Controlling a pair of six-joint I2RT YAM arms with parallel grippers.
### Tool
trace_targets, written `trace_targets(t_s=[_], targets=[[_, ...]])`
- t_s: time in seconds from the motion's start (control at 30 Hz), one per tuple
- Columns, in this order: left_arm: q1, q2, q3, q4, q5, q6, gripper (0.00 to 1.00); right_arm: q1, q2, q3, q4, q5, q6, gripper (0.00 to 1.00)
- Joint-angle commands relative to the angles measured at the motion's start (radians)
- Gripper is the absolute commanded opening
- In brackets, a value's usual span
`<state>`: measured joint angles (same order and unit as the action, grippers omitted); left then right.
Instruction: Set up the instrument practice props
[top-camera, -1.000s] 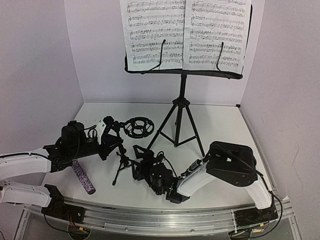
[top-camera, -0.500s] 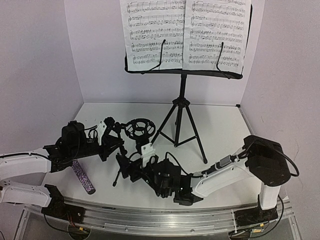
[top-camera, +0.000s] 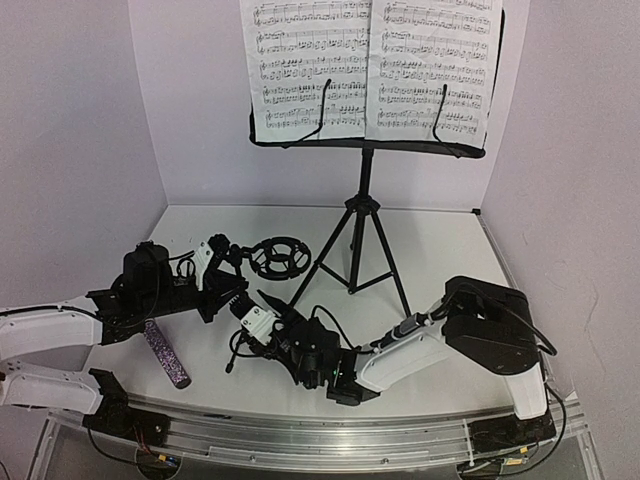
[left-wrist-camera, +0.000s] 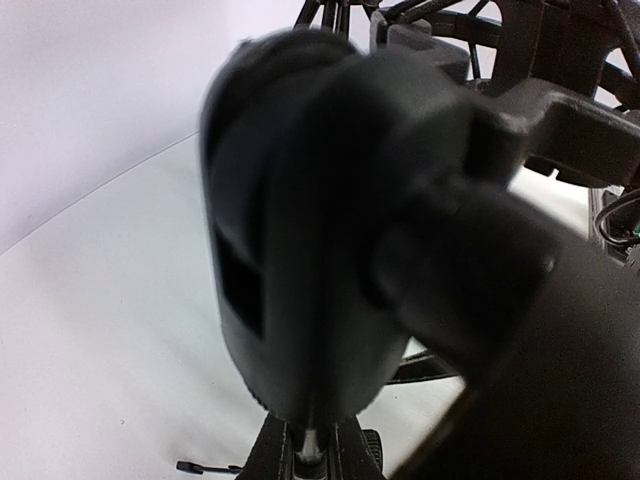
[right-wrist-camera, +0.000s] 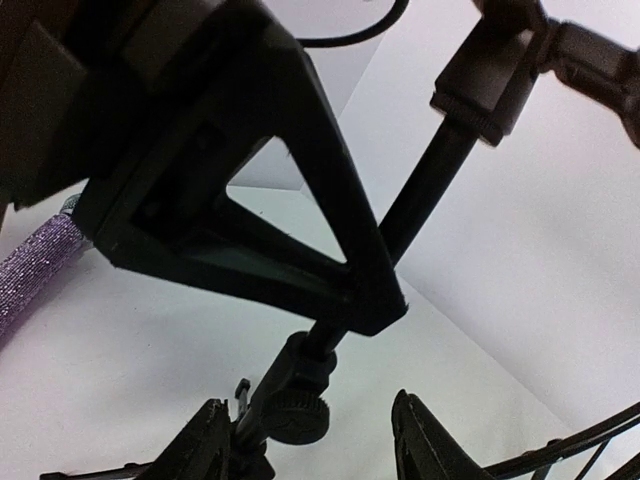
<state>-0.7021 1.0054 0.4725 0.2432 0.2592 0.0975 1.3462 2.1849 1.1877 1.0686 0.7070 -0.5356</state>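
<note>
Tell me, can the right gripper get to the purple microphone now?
Probably not directly: the small tripod mic stand stands between the right gripper and the purple microphone, partly under the left arm.

Robot lab booth: bare white walls (top-camera: 80, 120), table (top-camera: 440, 250), aluminium rail (top-camera: 300, 440).

White table (top-camera: 440, 250) — pale walls (top-camera: 70, 150), metal rail (top-camera: 300, 428) in front.

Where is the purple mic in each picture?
Top view: the purple mic lies flat at the lower left.
Left wrist: not in it.
Right wrist: only its glittery end peeks in at the left edge.
Shared landmark: the black mic stand, to the right of the mic in the top and right wrist views.
</note>
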Motion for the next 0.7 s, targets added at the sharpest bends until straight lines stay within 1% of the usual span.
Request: trace_targets(t_s=[0.0,0.1,0.4,0.67], targets=[[-0.008,-0.004,0.053,0.007,0.041,-0.039,0.0,0.004,0.016,0.046,0.067,-0.008,-0.062,0.49],[-0.009,-0.004,0.052,0.008,0.04,-0.038,0.0,-0.002,0.032,0.059,0.061,-0.016,-0.064,0.43],[-0.008,-0.001,0.055,0.009,0.039,-0.038,0.0,-0.006,0.054,0.071,0.021,0.002,-0.042,0.37],[-0.008,-0.002,0.057,0.008,0.038,-0.035,0.0,-0.012,0.062,0.088,0.017,0.005,-0.035,0.2]])
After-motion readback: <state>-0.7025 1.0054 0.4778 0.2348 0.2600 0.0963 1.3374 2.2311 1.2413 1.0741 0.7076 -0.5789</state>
